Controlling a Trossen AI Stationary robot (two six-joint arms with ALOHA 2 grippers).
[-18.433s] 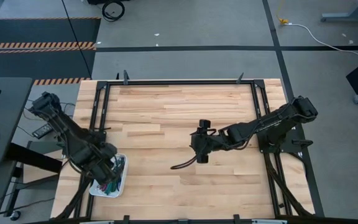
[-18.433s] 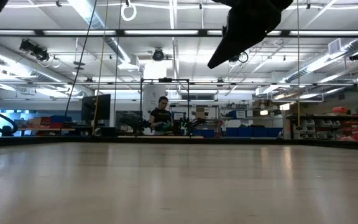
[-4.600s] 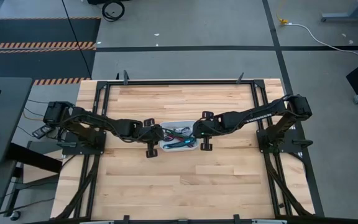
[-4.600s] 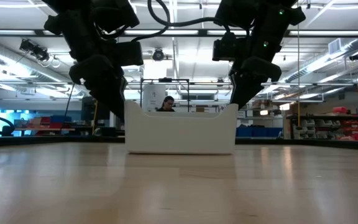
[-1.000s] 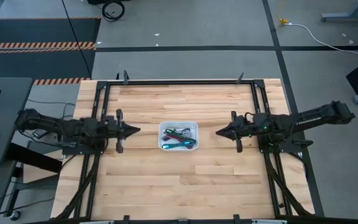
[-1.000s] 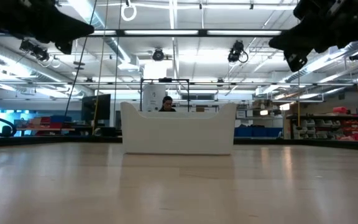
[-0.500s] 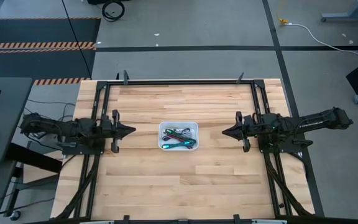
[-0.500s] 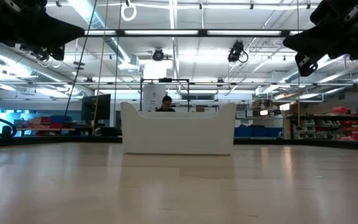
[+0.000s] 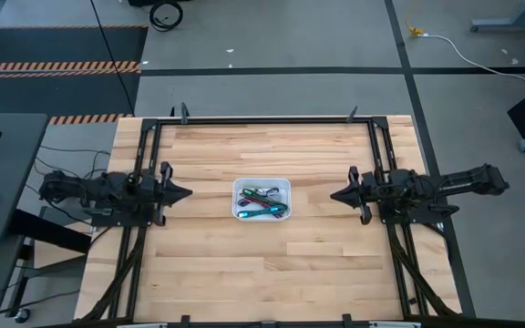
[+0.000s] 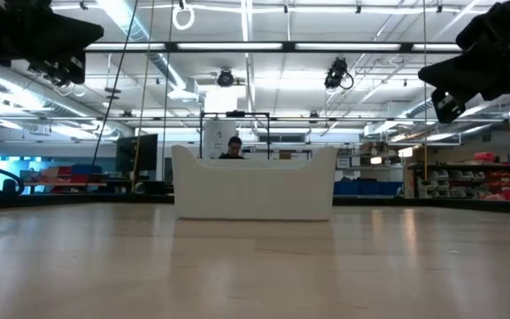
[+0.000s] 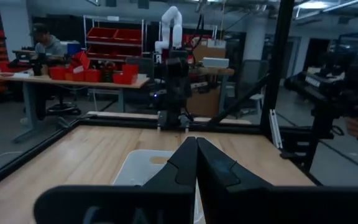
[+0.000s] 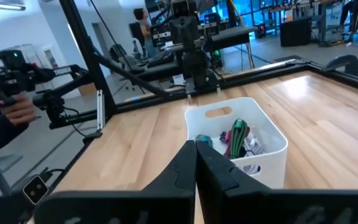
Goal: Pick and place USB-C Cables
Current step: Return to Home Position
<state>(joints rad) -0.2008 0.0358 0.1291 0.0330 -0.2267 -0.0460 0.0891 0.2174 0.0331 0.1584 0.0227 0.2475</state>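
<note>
While the USB-C cables (image 9: 261, 202) lie inside the white bin (image 9: 262, 180), the left gripper (image 9: 186, 192) and right gripper (image 9: 334, 195) flank it, well apart, fingers pressed together, empty; only a stray swing toward it could spill them.

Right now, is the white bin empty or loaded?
Loaded: the white bin holds several coloured USB-C cables, seen inside its walls in the high and right wrist views.

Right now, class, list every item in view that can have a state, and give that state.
white bin: upright, mid-table, open-topped.
USB-C cables: lying inside the white bin.
left claw: shut, empty, over the table's left side.
right claw: shut, empty, over the table's right side.
</note>
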